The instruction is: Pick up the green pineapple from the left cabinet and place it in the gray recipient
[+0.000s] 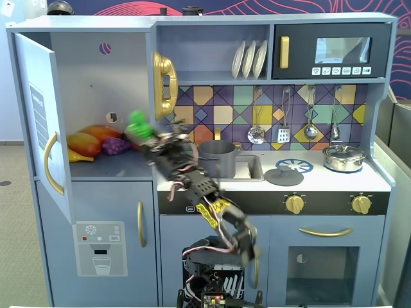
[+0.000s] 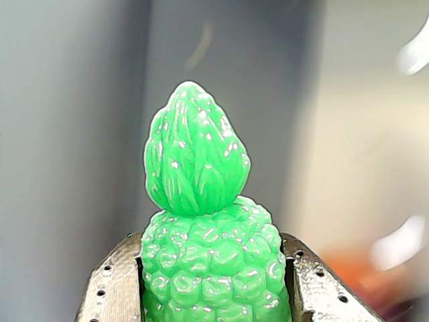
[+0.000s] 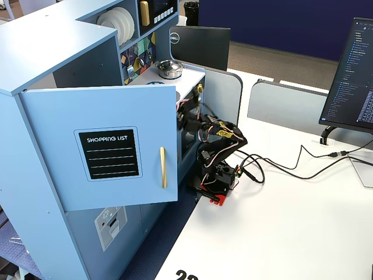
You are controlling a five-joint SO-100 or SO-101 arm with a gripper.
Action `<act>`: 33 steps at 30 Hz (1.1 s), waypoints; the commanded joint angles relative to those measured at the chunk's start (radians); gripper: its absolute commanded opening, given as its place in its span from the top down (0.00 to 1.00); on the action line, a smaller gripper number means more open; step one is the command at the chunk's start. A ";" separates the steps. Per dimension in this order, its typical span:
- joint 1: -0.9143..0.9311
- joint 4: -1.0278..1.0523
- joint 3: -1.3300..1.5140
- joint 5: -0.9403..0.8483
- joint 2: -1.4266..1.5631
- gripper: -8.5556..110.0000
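Holding the green pineapple (image 2: 211,268) clamped in my gripper (image 1: 142,136), lifted at the left cabinet (image 1: 96,102) mouth, probably clear of its shelf. Transport step: next swing right from the cabinet, over the gray recipient (image 1: 217,158), then release.

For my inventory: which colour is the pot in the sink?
Matte gray pot, clearest in a fixed view.

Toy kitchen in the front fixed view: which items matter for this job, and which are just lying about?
Part of the job:
- green pineapple, gripped between the fingers
- left cabinet, door open
- gray pot in the sink

Lying about:
- purple grapes
- mango
- silver lidded pot
- flat gray lid
- plates
- microwave
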 commanded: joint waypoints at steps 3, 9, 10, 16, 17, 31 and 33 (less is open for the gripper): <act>0.345 0.078 -0.074 0.163 0.071 0.93; 0.618 0.206 -0.268 0.296 -0.129 0.93; 0.644 0.235 -0.310 0.293 -0.179 0.93; 0.742 0.364 -0.503 0.190 -0.446 0.93; 0.758 0.374 -0.523 0.167 -0.486 0.93; 0.827 0.405 -0.618 0.140 -0.735 0.74; 0.831 0.403 -0.620 0.155 -0.739 0.68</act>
